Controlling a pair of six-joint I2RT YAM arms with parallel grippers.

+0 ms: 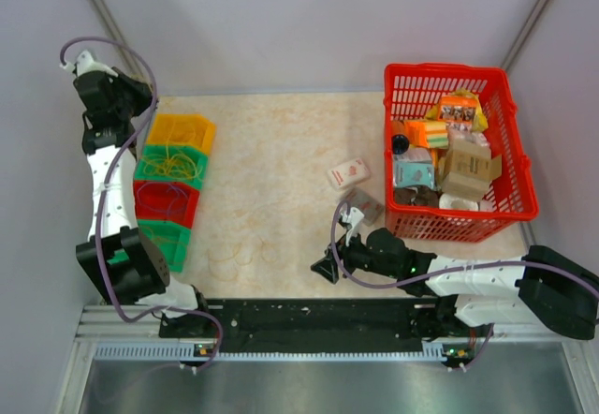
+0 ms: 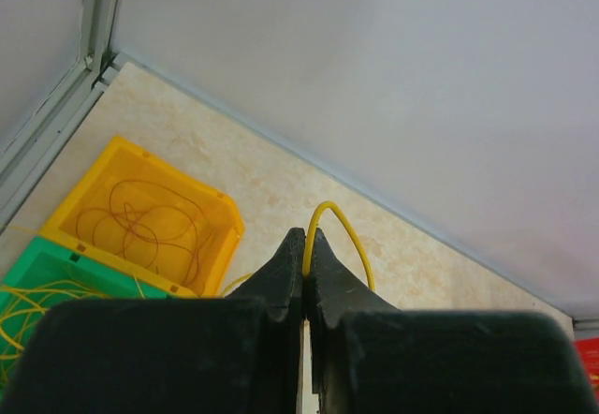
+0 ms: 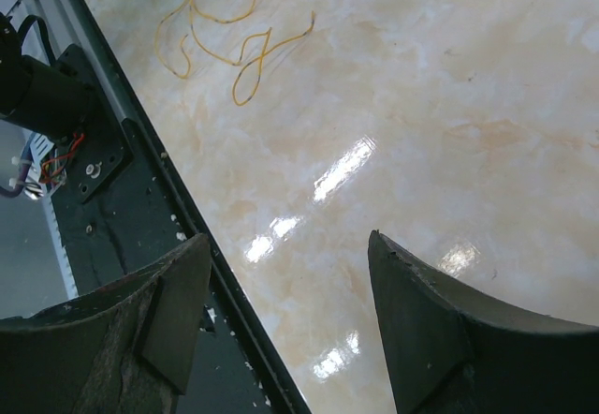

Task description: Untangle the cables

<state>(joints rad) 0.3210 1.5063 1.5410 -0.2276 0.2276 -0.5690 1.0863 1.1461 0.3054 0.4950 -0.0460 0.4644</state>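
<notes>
Your left gripper (image 2: pixel 306 238) is clenched on a hair-thin yellow strand (image 2: pixel 339 229), which arches smoothly out of the tips at mid-frame. Your right gripper (image 3: pixel 288 245) stands released, with nothing between its matte black fingers. Loose yellow loops (image 3: pixel 217 30) lie well apart from it at the upper left, on the glossy marble-patterned table (image 3: pixel 449 105). Wiry reddish strands (image 2: pixel 140 222) coil in the yellow plastic bin (image 2: pixel 229 227).

1. Arms (image 1: pixel 101 184): two.
2. Bins (image 1: pixel 206 135): four; one yellow, two green, one red.
3. Basket (image 1: pixel 440 222): one, red.
4. Packets (image 1: pixel 459 166) in it: overlapping, cannot count.
5. Brown carton: one.
6. Cables (image 1: pixel 239 257): too fine and tangled to count.
</notes>
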